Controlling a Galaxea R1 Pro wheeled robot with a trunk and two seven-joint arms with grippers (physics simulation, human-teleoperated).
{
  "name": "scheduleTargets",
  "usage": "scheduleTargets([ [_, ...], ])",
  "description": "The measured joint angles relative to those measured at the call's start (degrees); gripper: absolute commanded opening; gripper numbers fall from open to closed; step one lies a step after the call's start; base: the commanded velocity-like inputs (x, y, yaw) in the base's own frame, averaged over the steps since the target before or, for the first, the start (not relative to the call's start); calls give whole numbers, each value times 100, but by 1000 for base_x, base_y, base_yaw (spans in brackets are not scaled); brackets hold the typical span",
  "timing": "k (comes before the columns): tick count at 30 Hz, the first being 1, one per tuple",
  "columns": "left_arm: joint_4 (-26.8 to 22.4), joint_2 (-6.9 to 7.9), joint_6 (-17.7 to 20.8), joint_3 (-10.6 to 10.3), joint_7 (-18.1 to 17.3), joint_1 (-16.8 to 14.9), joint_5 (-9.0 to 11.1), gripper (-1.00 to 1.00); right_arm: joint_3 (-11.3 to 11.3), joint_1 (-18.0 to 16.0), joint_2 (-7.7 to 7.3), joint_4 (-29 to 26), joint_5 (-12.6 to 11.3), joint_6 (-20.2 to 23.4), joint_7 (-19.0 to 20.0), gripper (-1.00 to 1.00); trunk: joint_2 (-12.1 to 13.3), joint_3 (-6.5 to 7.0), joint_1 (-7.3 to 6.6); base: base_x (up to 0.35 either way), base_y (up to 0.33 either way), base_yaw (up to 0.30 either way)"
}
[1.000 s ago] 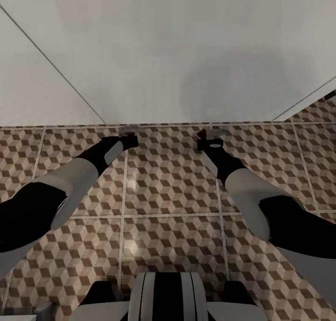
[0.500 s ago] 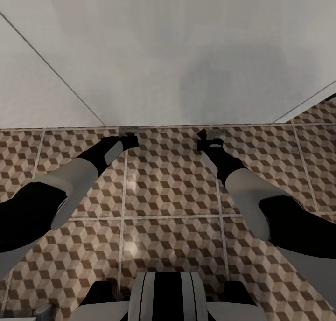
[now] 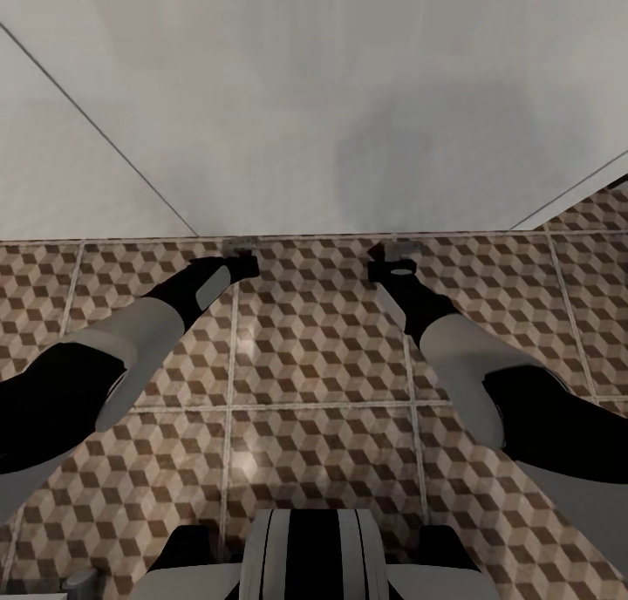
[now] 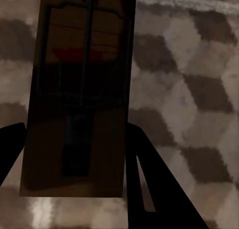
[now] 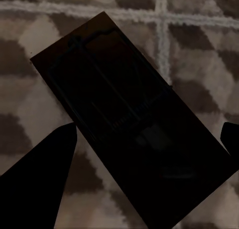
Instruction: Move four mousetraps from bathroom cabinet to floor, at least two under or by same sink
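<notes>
tan mousetrap (image 4: 77, 94) pinched in left tool (image 4: 74, 159), another (image 5: 129, 134) between right tool's (image 5: 144, 154) spread fingers; next, lowering onto floor (image 3: 314, 364).

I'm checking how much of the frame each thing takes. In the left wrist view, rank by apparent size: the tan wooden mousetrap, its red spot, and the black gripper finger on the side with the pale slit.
1. The tan wooden mousetrap, held at the fingertips.
2. The black gripper finger.
3. The red spot.
</notes>
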Motion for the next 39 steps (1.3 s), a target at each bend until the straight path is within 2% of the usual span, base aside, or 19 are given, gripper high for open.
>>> scheduleTargets([
  [6, 0, -14, 0, 0, -4, 0, 0, -100, 2, -74, 3, 1, 4, 375, 28, -100, 0, 0, 0, 0, 0, 0],
  [11, -6, -16, 0, 0, -4, 1, 0, -100, 8, -80, -5, 57, 0, 499, 91, -100, 0, 0, 0, 0, 0, 0],
  [21, -2, -16, 0, 0, -3, 3, 0, -100, 30, -79, -6, 166, 5, 348, 105, -100, 0, 0, 0, 0, 0, 0],
  [39, 0, -21, -3, 0, -4, 53, 5, -100, 42, -79, -15, 357, -3, 336, 187, -100, 0, 0, 0, 11, 0, 0],
])
